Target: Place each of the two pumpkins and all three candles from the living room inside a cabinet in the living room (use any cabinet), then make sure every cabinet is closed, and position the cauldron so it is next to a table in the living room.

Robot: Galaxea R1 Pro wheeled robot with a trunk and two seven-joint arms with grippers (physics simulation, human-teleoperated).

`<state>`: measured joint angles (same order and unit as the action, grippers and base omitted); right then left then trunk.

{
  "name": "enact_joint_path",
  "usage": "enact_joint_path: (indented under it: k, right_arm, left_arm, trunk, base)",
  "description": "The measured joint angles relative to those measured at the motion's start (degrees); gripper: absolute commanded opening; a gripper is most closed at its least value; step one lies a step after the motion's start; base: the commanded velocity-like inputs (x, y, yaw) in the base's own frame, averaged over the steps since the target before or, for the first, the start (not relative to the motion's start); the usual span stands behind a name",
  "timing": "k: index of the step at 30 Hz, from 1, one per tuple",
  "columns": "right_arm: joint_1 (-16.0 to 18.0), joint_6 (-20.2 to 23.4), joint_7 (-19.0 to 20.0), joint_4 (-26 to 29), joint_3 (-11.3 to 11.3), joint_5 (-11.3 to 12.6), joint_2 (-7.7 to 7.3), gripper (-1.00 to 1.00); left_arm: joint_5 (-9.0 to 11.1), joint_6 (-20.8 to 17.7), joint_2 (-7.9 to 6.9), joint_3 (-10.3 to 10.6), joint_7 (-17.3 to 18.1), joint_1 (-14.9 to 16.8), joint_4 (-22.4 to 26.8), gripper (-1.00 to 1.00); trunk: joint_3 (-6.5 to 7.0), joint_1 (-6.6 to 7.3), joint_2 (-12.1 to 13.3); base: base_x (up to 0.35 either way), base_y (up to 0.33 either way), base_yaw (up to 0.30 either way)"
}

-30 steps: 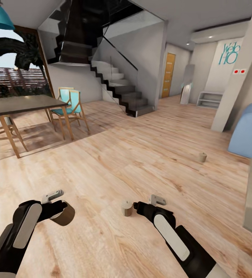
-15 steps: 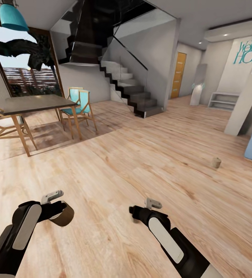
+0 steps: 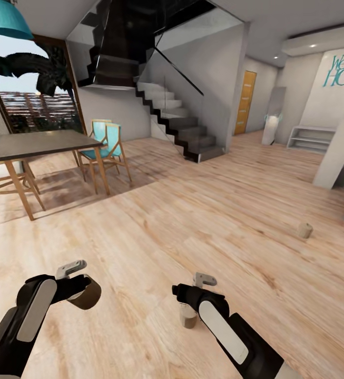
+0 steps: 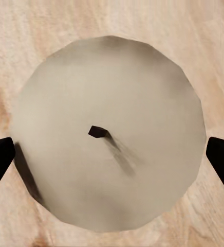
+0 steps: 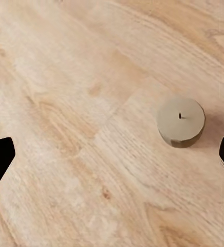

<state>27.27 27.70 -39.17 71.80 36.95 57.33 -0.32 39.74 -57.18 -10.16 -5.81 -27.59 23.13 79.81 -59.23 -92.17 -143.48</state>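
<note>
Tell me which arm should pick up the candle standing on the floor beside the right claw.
Right. The right claw hangs open just above that candle, fingertips spread wide. The left claw is already shut on another candle.

Pale wood-plank floor runs back to a dark staircase with glass railing. Left of the staircase: a dark-topped dining table, teal chairs — and a big window. Right of it, an orange door.

A home's open living area: wood floor, glass-railed staircase, dining table with chairs (teal seats), and a "Welcome Home" wall sign.
</note>
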Motion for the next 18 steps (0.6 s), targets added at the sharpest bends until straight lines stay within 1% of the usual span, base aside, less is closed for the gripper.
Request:
enact_joint_path:
  k: [18]
  right_arm:
    - [0.0,0.2,0.06,-0.91,-0.04,0.22,0.08,1.0]
  left_arm:
    - [0.53,0.02,0.06,0.01,0.39,-0.02,0.03,-1.0]
  trunk:
    - [0.0,0.0,0.0]
  base:
    - [0.336,0.0,0.0]
